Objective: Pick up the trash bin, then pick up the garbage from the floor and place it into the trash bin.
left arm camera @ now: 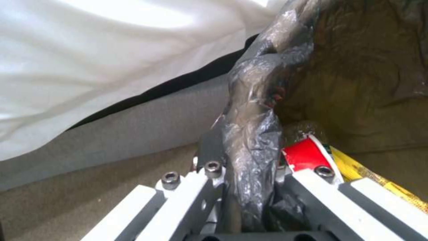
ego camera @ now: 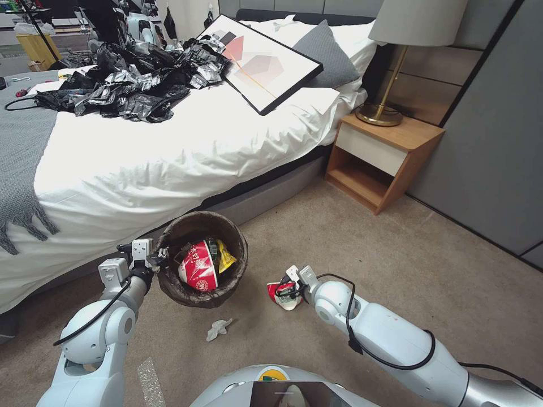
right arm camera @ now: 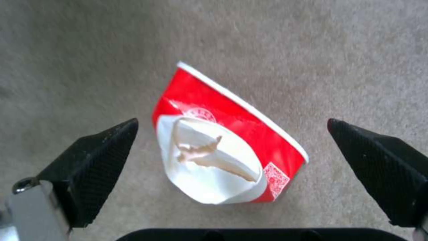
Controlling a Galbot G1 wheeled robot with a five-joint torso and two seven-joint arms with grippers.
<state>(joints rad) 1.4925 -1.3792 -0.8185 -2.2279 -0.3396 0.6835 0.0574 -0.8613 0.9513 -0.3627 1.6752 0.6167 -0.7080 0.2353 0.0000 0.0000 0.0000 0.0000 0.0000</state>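
Note:
My left gripper (ego camera: 160, 259) is shut on the rim of the trash bin (ego camera: 175, 237), holding it by the bed's side; its dark brown liner (left arm camera: 254, 147) is pinched between the jaws. Inside the bin lie a crushed red-and-white bowl (ego camera: 198, 265) and a yellow wrapper (ego camera: 225, 257). On the carpet to the bin's right lies another crushed red-and-white paper bowl (ego camera: 283, 295) (right arm camera: 232, 147). My right gripper (ego camera: 289, 289) (right arm camera: 232, 150) hangs open right over it, one finger on each side, not touching. A white tissue wad (ego camera: 218, 329) lies on the floor in front of the bin.
The bed (ego camera: 169, 158) with white duvet stands close behind the bin, bearing a heap of black-silver plastic (ego camera: 136, 79) and a framed picture (ego camera: 266, 62). A wooden nightstand (ego camera: 384, 158) with a lamp (ego camera: 396, 68) stands at the right by the grey wall. Open carpet (ego camera: 424, 271) lies to the right.

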